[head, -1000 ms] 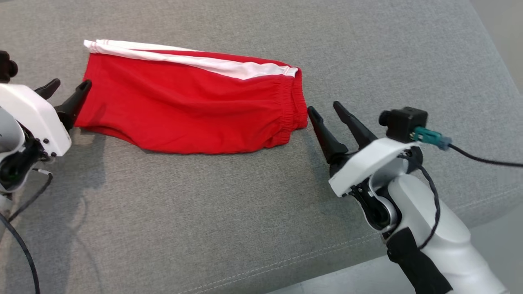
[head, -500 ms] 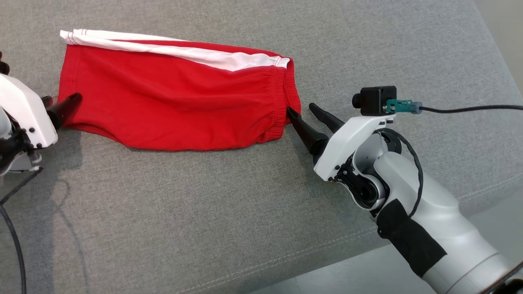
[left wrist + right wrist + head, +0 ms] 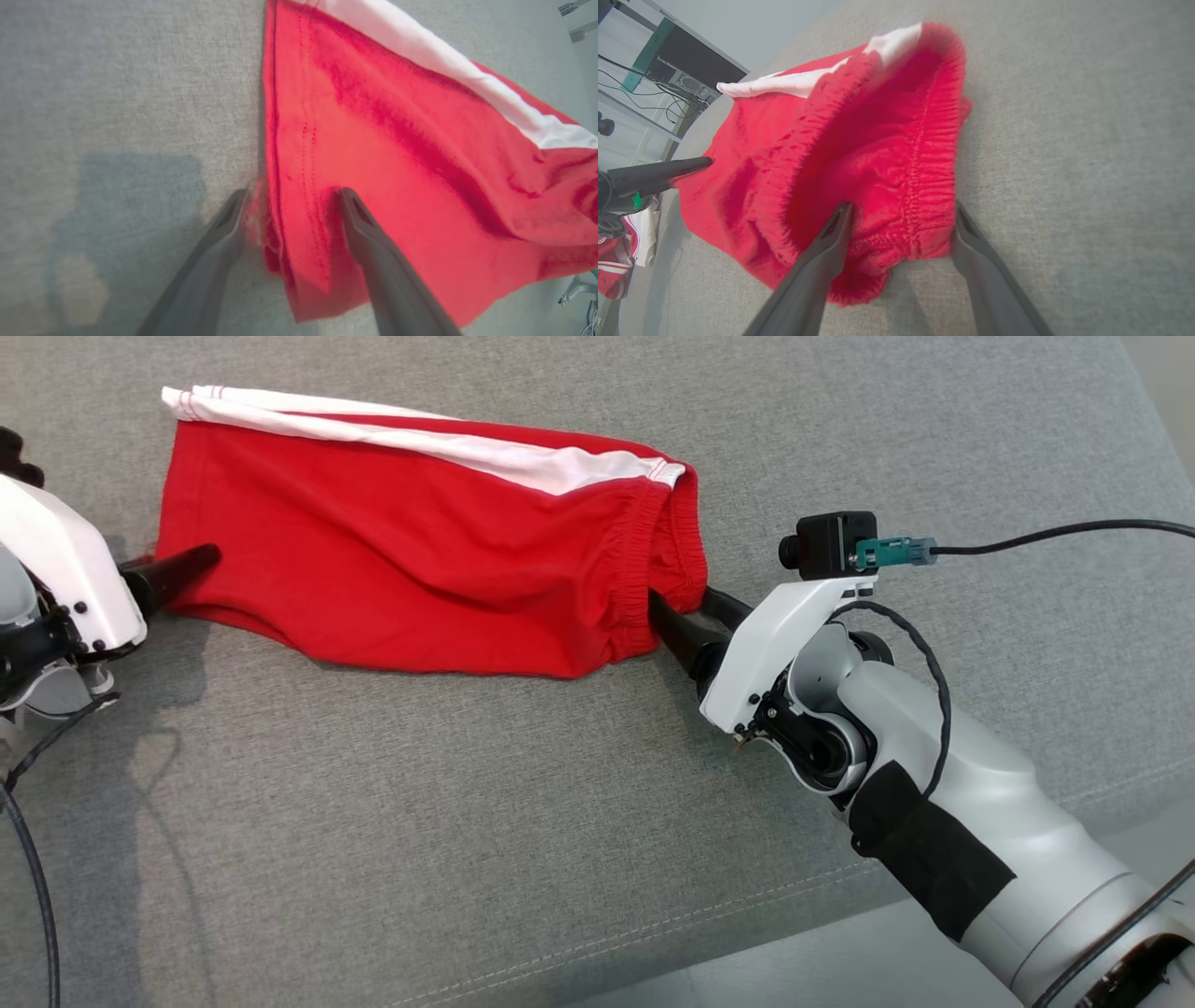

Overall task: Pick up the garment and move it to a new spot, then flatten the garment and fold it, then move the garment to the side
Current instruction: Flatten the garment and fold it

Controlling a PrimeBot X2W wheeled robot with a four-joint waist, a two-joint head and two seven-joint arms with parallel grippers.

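Left claw (image 3: 292, 196) stood wide apart, astride the shorts (image 3: 420, 569) at the hem! Right claw (image 3: 902, 210) gaped too, one finger inside the waistband, the other outside on the cushion (image 3: 560, 821).

no lettering, brand or number is readable on the garment (image 3: 401, 569) or elsewhere, so far as the blur allows.
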